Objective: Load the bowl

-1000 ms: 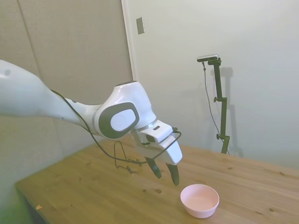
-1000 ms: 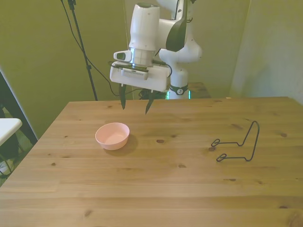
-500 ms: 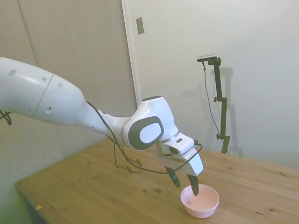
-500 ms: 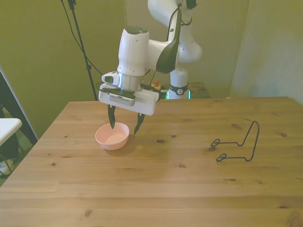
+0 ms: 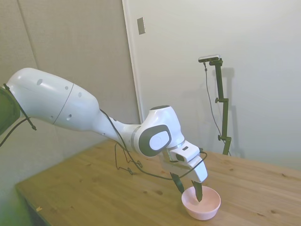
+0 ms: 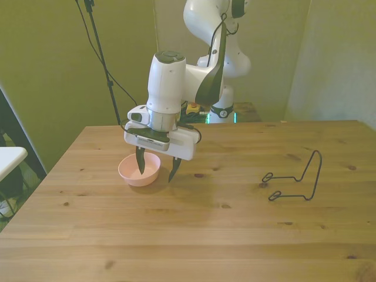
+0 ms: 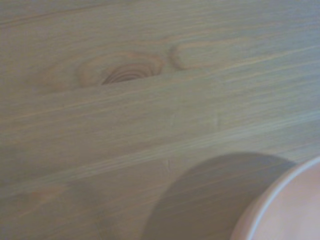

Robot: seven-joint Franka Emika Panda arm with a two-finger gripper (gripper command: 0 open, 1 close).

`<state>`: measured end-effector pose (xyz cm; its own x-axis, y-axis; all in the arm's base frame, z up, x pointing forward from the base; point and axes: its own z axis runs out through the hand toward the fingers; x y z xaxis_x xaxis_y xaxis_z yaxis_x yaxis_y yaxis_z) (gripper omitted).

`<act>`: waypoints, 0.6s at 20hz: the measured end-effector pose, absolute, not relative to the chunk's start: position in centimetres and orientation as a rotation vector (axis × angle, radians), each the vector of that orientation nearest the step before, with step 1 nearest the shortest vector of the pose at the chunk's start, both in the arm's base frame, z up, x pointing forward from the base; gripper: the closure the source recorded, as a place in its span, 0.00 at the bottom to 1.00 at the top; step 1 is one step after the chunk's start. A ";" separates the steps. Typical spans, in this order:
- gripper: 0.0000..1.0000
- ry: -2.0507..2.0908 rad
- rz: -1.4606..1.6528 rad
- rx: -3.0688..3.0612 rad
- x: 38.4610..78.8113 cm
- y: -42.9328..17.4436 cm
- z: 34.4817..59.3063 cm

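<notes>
Item: bowl (image 6: 139,169). Small, round, pale pink, plain and smooth, standing upright on the wooden worktop (image 6: 205,229). In the front view it lies toward that view's left, nearer the far edge than the near one. In the side view the bowl (image 5: 202,203) sits close to the bottom edge of the picture, empty as far as its interior shows. In the wrist view only an arc of the bowl's pale rim (image 7: 280,200) shows, blurred, with its shadow falling on the wood grain beside it.

Item: pincer (image 6: 157,170). Dark fingers, spread wide, pointing down. They straddle the side of the bowl toward the front view's right: one finger hangs inside the bowl, the other comes down outside the rim over bare wood. The side view shows the same, the pincer (image 5: 189,190) with one finger dipping into the bowl and the other just outside its wall. Nothing is held between the fingers. Whether either finger touches the bowl cannot be told.

Item: arm (image 5: 84,117). White, jointed, reaching in low over the worktop, a black cable looping along its wrist.

Item: wire stand (image 6: 296,179). Thin dark bent wire, resting on the worktop well apart from the bowl, toward the front view's right. In the side view the wire stand (image 5: 123,160) shows partly behind the arm.
</notes>
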<state>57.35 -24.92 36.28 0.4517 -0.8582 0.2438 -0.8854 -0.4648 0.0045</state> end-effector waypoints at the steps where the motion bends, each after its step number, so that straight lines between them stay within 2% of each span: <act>1: 1.00 -1.553 0.314 2.565 57.4 -24.9 36.3; 12: 1.00 -1.560 0.309 2.578 57.5 -24.7 36.3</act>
<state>57.48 -24.67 36.35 0.4504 -0.8625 0.2309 -0.8854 -0.4648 -0.0091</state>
